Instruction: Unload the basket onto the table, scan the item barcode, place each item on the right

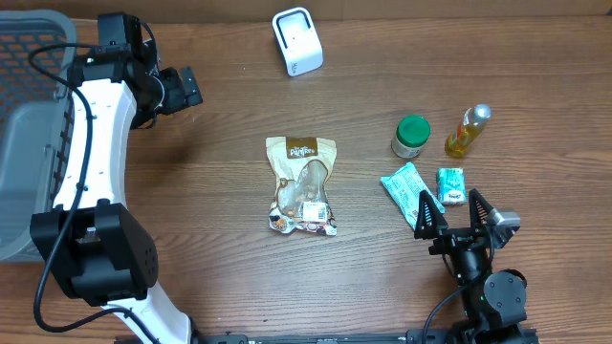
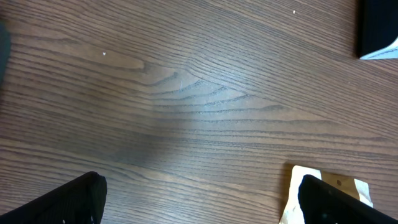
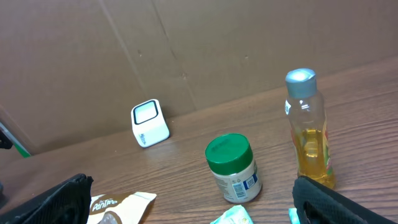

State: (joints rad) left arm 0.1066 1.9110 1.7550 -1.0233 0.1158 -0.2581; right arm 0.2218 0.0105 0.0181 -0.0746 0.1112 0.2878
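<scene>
Overhead view of a wooden table where the scanning task has, by the look of it, not begun. A white barcode scanner [image 1: 297, 40] stands at the far edge, and nothing is held up to it. The likely item, a brown-and-white snack pouch [image 1: 303, 184], lies flat well apart from the scanner, almost straight in front of it on the robot's side. Its long axis runs toward and away from the scanner, with the printed logo end pointing at the scanner. No barcode can be made out on the face that shows. The left gripper [image 1: 180, 88] hovers to the left of the scanner with its jaws spread wide and nothing between them. The right gripper [image 1: 449, 212] is far from the scanner, to its right and nearer the robot, also wide apart and empty. Picking up the pouch, turning its code toward the scanner and presenting it all appear left to do.
</scene>
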